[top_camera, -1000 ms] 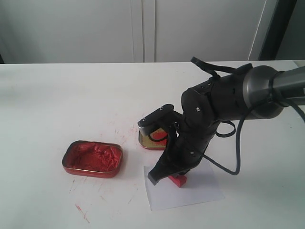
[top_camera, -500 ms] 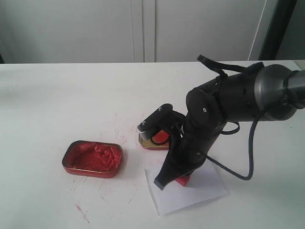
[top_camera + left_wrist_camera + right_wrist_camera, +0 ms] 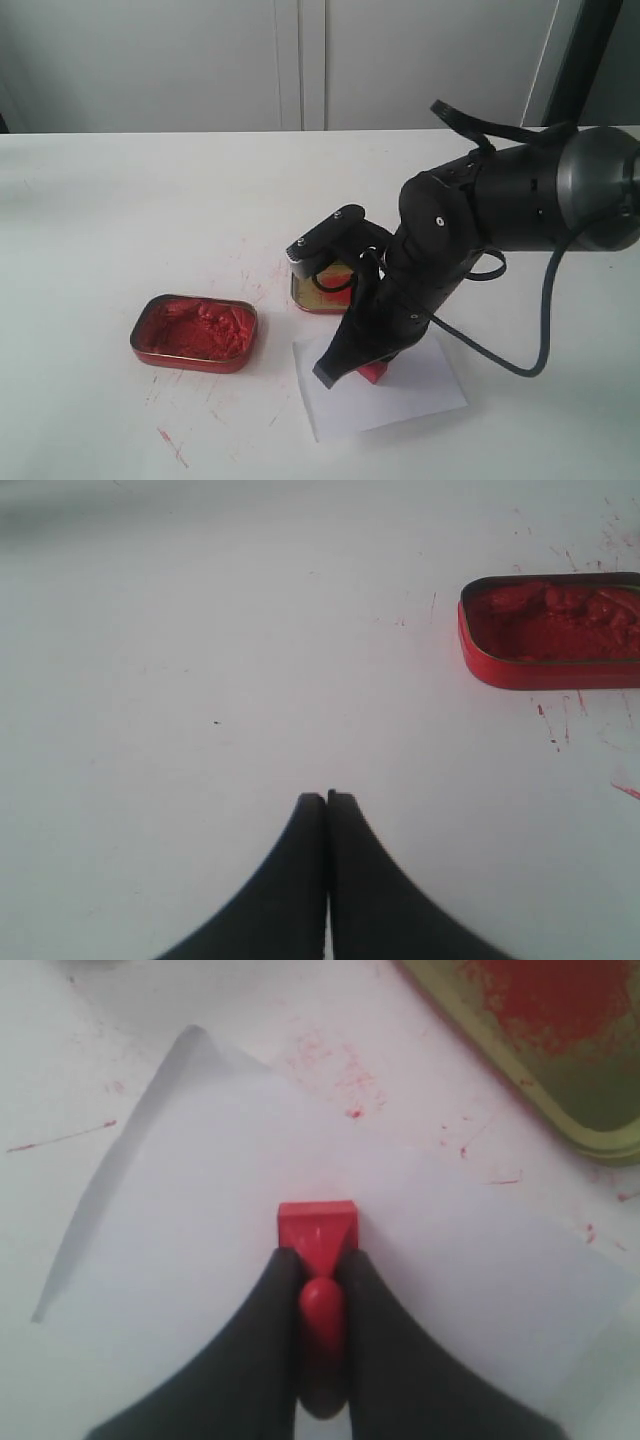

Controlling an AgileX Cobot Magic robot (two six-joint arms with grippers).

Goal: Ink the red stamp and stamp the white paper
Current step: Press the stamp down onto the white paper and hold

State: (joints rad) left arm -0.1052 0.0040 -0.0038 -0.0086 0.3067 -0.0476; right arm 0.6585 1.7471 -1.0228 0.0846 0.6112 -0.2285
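Red stamp (image 3: pixel 318 1222) sits on the white paper (image 3: pixel 180 1220), handle pinched by the right gripper (image 3: pixel 320 1260), base half hidden by the arm (image 3: pixel 500 210). Red tin (image 3: pixel 190 357) left of the paper holds lumpy paste; left gripper (image 3: pixel 327 800) closed, empty.

stamp (image 3: pixel 372 372) on paper (image 3: pixel 422 395), tin (image 3: pixel 312 297) behind paper, paste tin (image 3: pixel 190 356) left of both

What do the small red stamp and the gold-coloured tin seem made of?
The small red stamp: probably plastic, smooth, slightly glossy; a soft highlight shows on its block. The gold-coloured tin: likely thin metal, dull gold finish, raised rim, smeared with red.
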